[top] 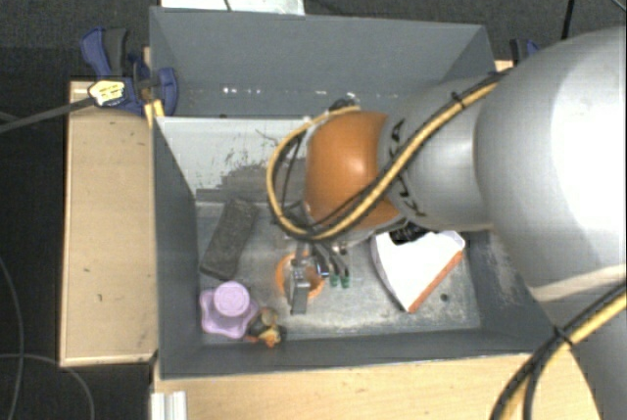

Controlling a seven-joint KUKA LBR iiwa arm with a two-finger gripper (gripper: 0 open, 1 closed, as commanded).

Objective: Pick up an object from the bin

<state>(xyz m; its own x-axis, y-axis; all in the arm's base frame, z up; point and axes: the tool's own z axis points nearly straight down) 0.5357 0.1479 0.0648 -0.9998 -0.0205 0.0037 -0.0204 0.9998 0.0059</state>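
Much of the end effector [306, 283] hides beneath the arm's orange cover [343, 168], so its spread cannot be told. A small orange object [286, 277], partly hidden, lies just left of it on the bin [178, 242] floor.

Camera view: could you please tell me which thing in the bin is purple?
The knobbed lump in the lower-left corner of the bin; the block above it is dark grey.

Arm [509, 163] reaching from right, gripper [306, 283] lowered, pointing down.
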